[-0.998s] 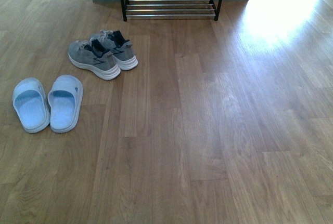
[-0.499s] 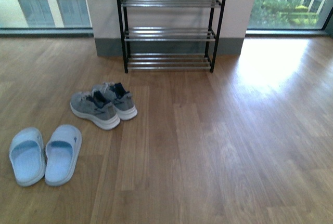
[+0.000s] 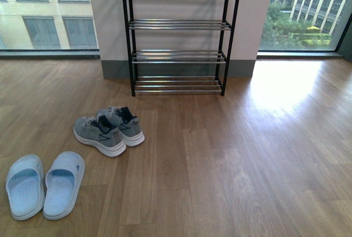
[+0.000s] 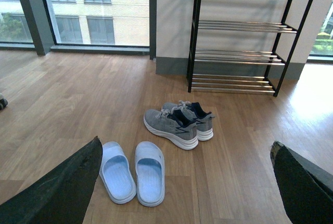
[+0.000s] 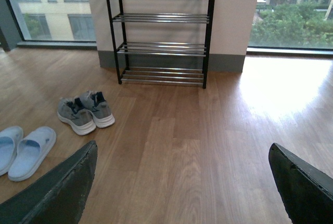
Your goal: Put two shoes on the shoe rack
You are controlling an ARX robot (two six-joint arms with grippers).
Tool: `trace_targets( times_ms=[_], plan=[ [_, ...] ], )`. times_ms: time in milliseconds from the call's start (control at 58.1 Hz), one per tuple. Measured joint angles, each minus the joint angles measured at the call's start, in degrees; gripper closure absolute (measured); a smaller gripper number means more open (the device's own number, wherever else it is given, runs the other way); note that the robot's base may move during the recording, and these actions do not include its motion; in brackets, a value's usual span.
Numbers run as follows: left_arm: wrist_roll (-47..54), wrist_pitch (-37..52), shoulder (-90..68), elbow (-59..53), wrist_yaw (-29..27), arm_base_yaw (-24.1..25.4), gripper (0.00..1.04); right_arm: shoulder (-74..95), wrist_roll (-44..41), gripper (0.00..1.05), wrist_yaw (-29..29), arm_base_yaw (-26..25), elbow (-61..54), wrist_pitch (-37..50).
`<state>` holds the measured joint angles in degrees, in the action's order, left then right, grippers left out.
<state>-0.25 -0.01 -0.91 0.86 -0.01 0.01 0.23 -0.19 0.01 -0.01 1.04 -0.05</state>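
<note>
Not yet begun: both shoes (image 3: 109,130) on the floor (image 3: 247,154), near-left of the rack (image 3: 179,55), none on it; left fingers (image 4: 57,187) and right fingers (image 5: 52,193) apart, empty.

This looks like a room in a home or flat, an entry or living area rather than a lab or workshop. The wood-plank floor (image 3: 236,160) runs up to tall windows (image 3: 49,11) on both sides of a plain white wall (image 3: 110,17) with a grey skirting (image 3: 115,70). Against that wall stands a black shoe rack (image 3: 179,25) with 4 tiers of silver rods. On the floor near it lie 2 grey sneakers (image 3: 100,134) side by side and 2 pale blue slippers (image 3: 63,185) — everyday household footwear. Through the glass show a beige building (image 3: 33,25) with rows of panes and green trees (image 3: 286,28) — daylight falls bright on the planks.
</note>
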Motion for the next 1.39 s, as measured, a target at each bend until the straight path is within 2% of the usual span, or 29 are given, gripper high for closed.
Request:
trace_targets(
  times_ms=[1393],
  plan=[
    [0.0,0.0,0.0,0.0,0.0,0.0,0.09,0.0,0.0,0.09,0.0,0.0,0.0,0.0]
  ],
)
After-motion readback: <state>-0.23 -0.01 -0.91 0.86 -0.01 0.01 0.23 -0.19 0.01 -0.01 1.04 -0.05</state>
